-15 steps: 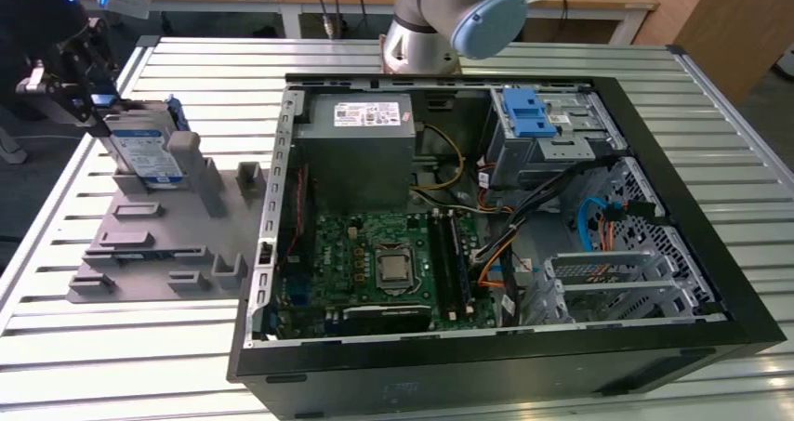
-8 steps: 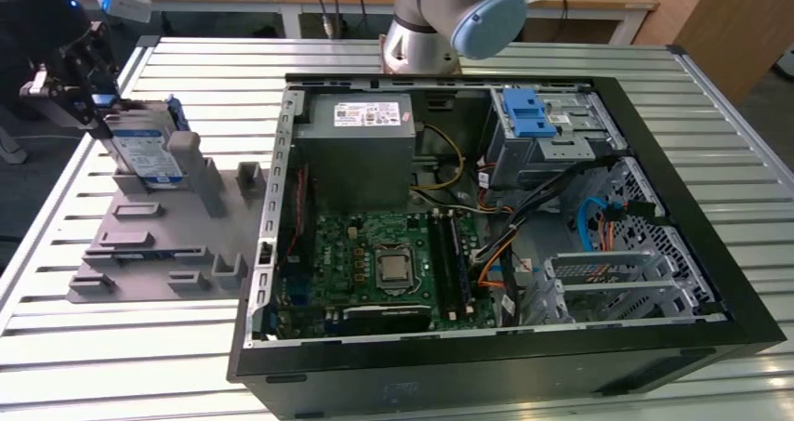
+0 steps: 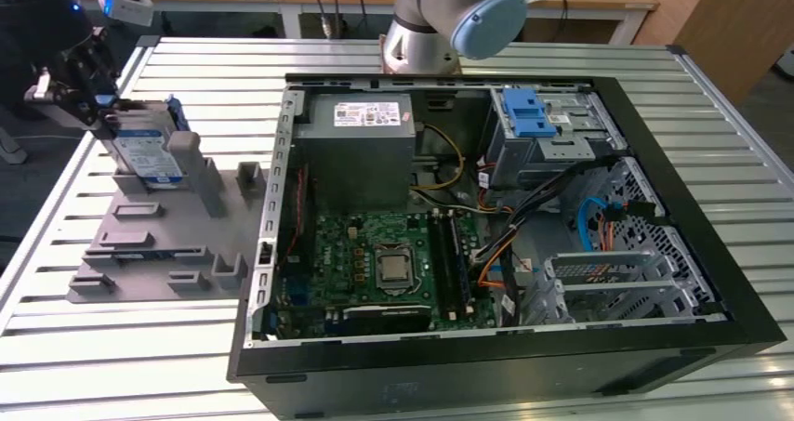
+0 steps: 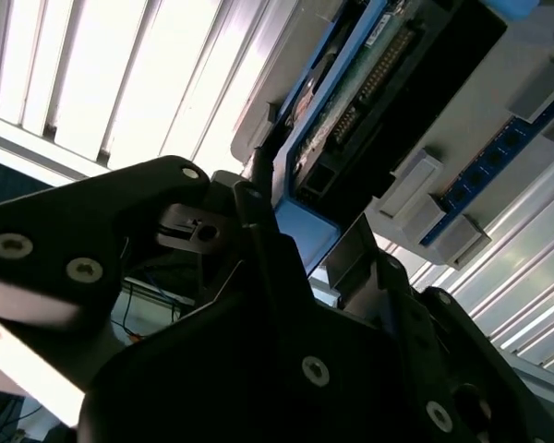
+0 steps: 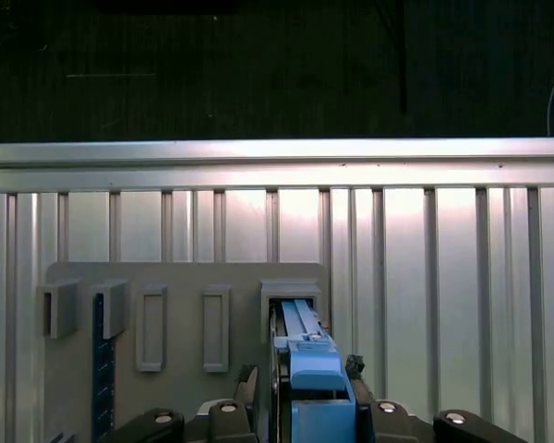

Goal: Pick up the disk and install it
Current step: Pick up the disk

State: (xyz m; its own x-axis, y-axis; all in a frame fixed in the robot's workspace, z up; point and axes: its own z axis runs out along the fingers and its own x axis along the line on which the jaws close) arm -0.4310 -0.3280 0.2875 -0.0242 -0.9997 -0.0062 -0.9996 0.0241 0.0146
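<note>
I'm holding the claw (image 3: 107,114) clamped on the disk (image 3: 147,156), which is standing upright in the grey holder (image 3: 137,254) at the exterior view's upper left. I'm judging that a straight, untilted lift suits it best.

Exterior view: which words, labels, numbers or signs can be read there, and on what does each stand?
No text can be read.
Blue-and-white label on the disk: print too small.
White sticker on the grey power supply: print too small.
</note>
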